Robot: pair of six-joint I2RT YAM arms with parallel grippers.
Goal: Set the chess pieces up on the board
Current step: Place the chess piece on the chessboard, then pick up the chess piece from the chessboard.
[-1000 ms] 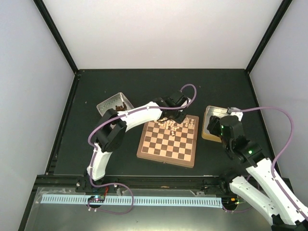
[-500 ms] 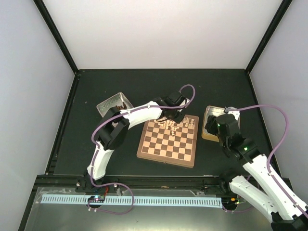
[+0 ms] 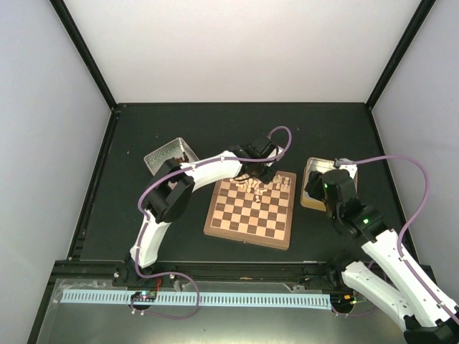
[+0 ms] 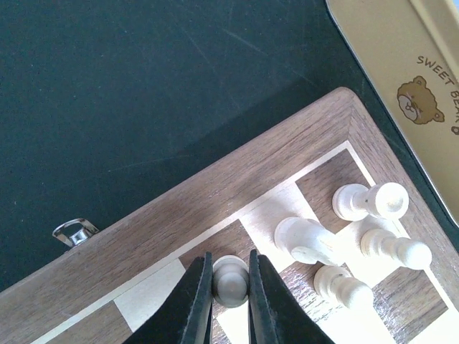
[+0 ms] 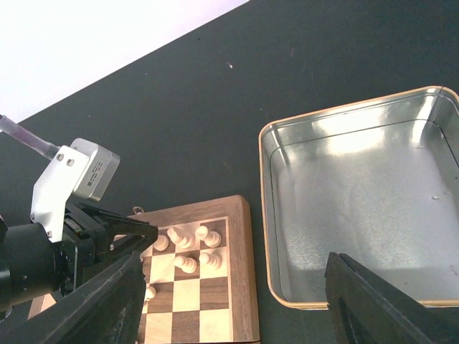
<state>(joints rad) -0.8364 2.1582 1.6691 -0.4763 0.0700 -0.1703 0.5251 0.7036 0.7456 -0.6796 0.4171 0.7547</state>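
The left gripper (image 4: 229, 271), at the bottom centre of the left wrist view, is clamped on one pale piece (image 4: 231, 283). It holds the piece over a dark square in the edge row of the board (image 4: 179, 208), just inside the brown rim. Whether the piece touches the square cannot be told. Four more pieces (image 4: 358, 236) cluster to its right, near the board's corner.

Over the last second this arm barely shifts and its jaws stay tight. The piece therefore looks set in place, or nearly so, but not yet let go. Meanwhile the right gripper (image 5: 233, 308), jaws spread wide and holding nothing, has edged up and left in the top view, above the tin (image 5: 358, 201).

Only the left wrist view shows the grip itself, because from above the arm covers it. Only the right wrist view shows the tin's floor, which is bare metal, so probably nothing remains to fetch there. Only the top view shows a second tin (image 3: 168, 154) at the board's upper left.
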